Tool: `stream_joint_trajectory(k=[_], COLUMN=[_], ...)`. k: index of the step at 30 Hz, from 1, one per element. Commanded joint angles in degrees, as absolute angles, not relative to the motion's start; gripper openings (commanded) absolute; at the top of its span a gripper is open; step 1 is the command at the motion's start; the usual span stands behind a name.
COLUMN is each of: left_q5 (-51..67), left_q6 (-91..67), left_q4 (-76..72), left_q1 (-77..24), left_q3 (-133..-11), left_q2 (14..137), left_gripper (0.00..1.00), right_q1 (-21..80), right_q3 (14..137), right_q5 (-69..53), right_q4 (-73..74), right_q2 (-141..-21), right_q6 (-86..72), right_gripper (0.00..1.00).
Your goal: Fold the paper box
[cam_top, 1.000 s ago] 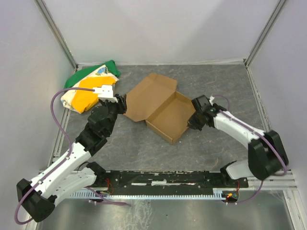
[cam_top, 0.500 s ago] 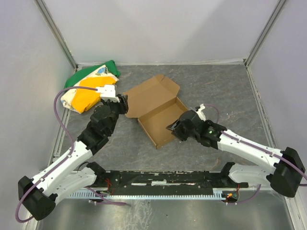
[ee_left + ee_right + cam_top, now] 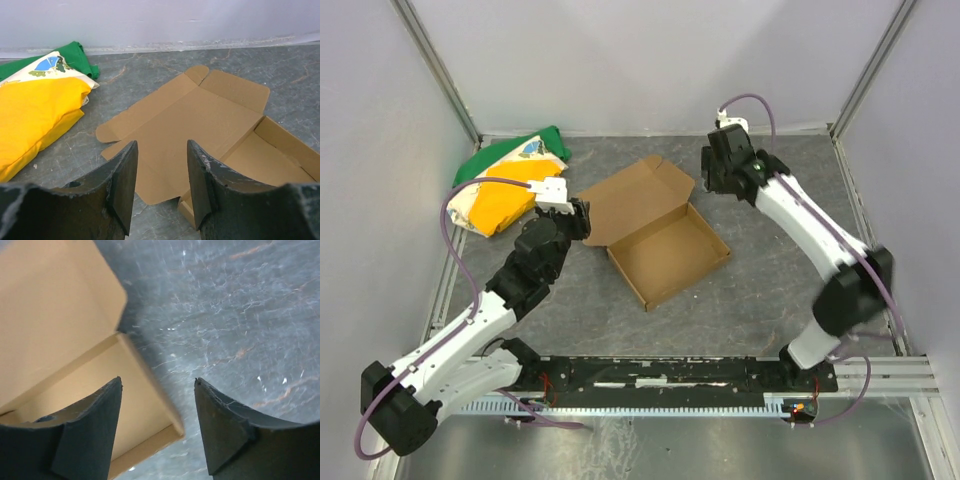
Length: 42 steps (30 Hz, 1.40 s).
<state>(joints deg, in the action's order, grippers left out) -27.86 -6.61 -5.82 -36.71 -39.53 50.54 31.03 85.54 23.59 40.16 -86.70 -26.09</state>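
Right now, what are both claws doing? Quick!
Left gripper: open, empty, by the box.
Right gripper: open, empty, near the box.

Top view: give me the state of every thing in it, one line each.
Box: tray walls up, lid open and lying flat.
Cloth bundle: folded, lying apart from the box.
Left gripper: open, empty, at the lid's left edge.
Right gripper: open, empty, near the box's far corner.

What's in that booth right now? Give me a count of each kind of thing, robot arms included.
Robot arms: 2 (left, right)
Cardboard box: 1
Cloth bundle: 1
Total: 4
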Motion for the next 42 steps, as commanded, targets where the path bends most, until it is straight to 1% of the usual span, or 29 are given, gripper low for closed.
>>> stream_joint_trajectory(k=[1,2,3,4,6,14,17,21,25,29,31,33,35,36,37,38,40,42], left_q5=[-24.7,-24.3,-23.8,-23.2,-22.2,-22.2,-22.4,-22.6,-22.9,-23.4,-23.4,-23.4,-23.4,-23.3,-23.4,-23.4,-24.4,-26.8], left_q6=[-7.0,-7.1,-7.5,-7.6,-7.7,-7.9,-7.5,-7.3,-7.9,-9.6,-10.1,-10.8,-11.4,-11.7,-12.1,-12.6,-14.2,-16.7], left_q4=[-7.0,-6.5,-6.0,-5.9,-5.5,-5.0,-5.3,-5.1,-4.9,-3.9,-2.7,-1.6,-1.3,-1.3,-1.2,-1.1,-0.4,0.7], left_q1=[-36.7,-36.8,-36.7,-36.8,-36.8,-36.8,-36.8,-36.8,-36.8,-36.8,-36.7,-36.8,-36.8,-36.8,-36.8,-36.7,-36.7,-36.7], left_q3=[-40.7,-41.0,-41.3,-41.5,-41.9,-42.2,-42.1,-42.1,-42.2,-43.0,-43.7,-44.4,-44.6,-44.6,-44.4,-44.3,-44.1,-44.8], left_q2=[50.5,50.7,50.9,51.3,52.1,53.1,53.4,53.9,54.1,55.1,56.1,57.1,57.7,58.0,58.2,58.3,58.4,58.7], left_gripper=[0.53,0.54,0.62,0.65,0.67,0.67,0.68,0.67,0.67,0.66,0.66,0.66,0.66,0.66,0.66,0.65,0.63,0.60], right_q1=[23.5,23.1,22.8,22.6,22.4,21.9,21.9,21.9,21.9,21.9,21.9,22.0,22.0,22.0,21.9,21.9,21.8,21.8], right_q3=[91.5,93.0,93.8,94.5,94.9,92.1,90.4,90.4,91.0,91.6,91.9,91.0,89.3,88.7,88.2,87.9,86.0,82.0], right_q5=[7.0,6.3,5.3,4.2,4.4,2.0,-2.3,-3.0,-4.0,-3.5,-2.8,-2.9,-2.7,-2.3,-1.2,0.5,2.3,3.3], right_q4=[47.6,48.4,48.9,49.2,49.8,48.8,46.8,45.9,45.3,44.5,44.8,43.9,42.2,41.6,41.3,41.7,41.2,39.0], right_q2=[-101.1,-102.9,-104.2,-105.2,-106.7,-107.2,-106.5,-108.4,-110.7,-113.2,-114.4,-114.9,-114.5,-114.2,-113.9,-113.6,-112.2,-108.1], right_q6=[-8.5,-7.7,-6.6,-5.5,-5.0,-5.7,-5.8,-5.4,-5.6,-8.0,-9.0,-9.7,-10.7,-11.2,-12.0,-13.3,-15.3,-17.7], right_gripper=[0.65,0.64,0.64,0.65,0.65,0.65,0.64,0.64,0.61,0.51,0.49,0.45,0.39,0.31,0.15,0.03,0.01,0.01])
